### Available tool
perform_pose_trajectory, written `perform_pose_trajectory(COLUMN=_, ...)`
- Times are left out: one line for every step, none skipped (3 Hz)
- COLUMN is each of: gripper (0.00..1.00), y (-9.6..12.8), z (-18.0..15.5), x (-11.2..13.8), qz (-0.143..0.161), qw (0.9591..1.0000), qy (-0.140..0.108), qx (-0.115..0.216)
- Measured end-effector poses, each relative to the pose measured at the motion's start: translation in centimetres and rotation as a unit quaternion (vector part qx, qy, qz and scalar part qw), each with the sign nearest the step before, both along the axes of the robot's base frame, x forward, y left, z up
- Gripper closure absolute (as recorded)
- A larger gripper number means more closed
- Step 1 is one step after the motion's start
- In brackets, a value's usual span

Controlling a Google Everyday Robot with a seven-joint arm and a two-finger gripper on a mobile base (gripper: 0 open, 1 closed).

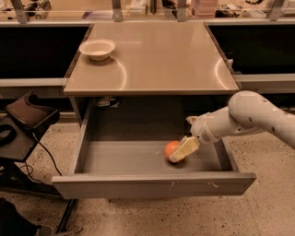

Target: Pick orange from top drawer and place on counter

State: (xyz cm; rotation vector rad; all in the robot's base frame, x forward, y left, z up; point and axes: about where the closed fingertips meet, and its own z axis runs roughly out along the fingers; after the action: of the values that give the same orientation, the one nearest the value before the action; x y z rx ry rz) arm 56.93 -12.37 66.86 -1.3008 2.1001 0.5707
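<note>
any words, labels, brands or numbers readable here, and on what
No text can be read. The glossy tan counter, shallow off-white bowl, grey metal top drawer and white robot arm show no markings.
Clutter on the far back ledge is too blurred to read.
The pincer is inside the drawer, at the small round orange.

We saw a bright orange [171, 149] in the grey top drawer [152, 183], whose front panel carried a few pale scratches. The gripper [180, 153], pale cream-yellow, was inside the drawer just beside the fruit, on a white arm [251, 115]. The counter [161, 60] was glossy tan, the bowl [97, 49] off-white, the floor [267, 207] beige with dark speckles.
</note>
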Motion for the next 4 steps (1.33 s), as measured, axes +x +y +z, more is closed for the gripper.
perform_pose_trajectory(gripper=0.0, y=0.1, z=-2.1, x=0.1, qz=-0.014, qw=0.9998, qy=0.0, qx=-0.013)
perform_pose_trajectory(gripper=0.0, y=-0.1, z=-4.6, x=0.1, qz=-0.046, qw=0.9985, qy=-0.004, qx=-0.03)
perform_pose_trajectory(gripper=0.0, y=-0.1, z=-4.6, x=0.1, qz=-0.046, qw=0.9985, qy=-0.004, qx=-0.03)
perform_pose_trajectory(gripper=0.19, y=-0.1, z=-4.6, x=0.1, qz=-0.046, qw=0.9985, qy=-0.004, qx=-0.03)
